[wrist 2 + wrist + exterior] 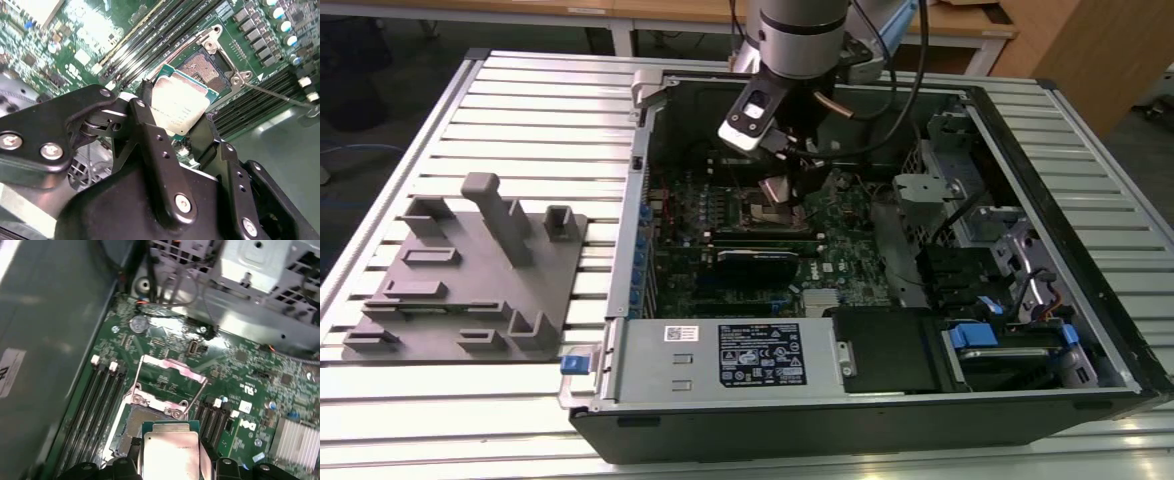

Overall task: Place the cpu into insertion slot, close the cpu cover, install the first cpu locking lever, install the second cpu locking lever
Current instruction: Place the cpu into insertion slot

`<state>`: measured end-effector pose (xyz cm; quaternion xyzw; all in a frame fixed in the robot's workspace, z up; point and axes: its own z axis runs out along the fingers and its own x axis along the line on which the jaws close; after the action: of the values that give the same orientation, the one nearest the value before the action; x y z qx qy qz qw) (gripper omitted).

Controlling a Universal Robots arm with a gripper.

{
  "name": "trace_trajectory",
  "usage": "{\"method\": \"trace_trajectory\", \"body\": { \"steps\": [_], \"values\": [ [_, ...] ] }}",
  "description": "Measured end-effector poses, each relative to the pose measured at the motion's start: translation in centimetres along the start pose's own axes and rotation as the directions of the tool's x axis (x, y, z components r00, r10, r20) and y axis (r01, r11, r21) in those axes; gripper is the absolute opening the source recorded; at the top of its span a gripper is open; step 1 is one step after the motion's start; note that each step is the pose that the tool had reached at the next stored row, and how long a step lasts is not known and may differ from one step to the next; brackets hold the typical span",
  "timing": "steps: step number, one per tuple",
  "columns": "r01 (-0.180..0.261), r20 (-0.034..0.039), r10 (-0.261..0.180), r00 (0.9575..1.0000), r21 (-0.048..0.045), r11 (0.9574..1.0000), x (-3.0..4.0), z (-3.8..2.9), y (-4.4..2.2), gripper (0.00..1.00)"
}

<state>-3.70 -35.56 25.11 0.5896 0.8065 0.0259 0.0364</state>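
your gripper (172, 111) is clamped on the cpu (181, 97) by two opposite edges and holds it above the bare insertion slot (209, 67), not touching. cpu cover (172, 367) stands open. risk, as i judge it: lower it tilted or offset and a corner gouges the contacts.

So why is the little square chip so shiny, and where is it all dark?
In the second wrist view the metal top of the cpu catches light and looks pale, while the black hand gripping it looks dark; in the first wrist view the cpu cover glares pinkish-white; in the exterior view the computer case is shadowy inside.
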Motion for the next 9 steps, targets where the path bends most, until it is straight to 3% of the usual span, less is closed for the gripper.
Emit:
{"method": "trace_trajectory", "body": {
  "steps": [7, 9],
  "values": [
    [-0.008, 0.0007, 0.008, 1.0, 0.0002, 1.0, 0.0, 0.0, 0.0, 0.54],
    [-0.028, 0.0022, 0.028, 0.9996, 0.0006, 0.9996, 0.01, 0.03, 0.0, 0.54]
  ]
}}
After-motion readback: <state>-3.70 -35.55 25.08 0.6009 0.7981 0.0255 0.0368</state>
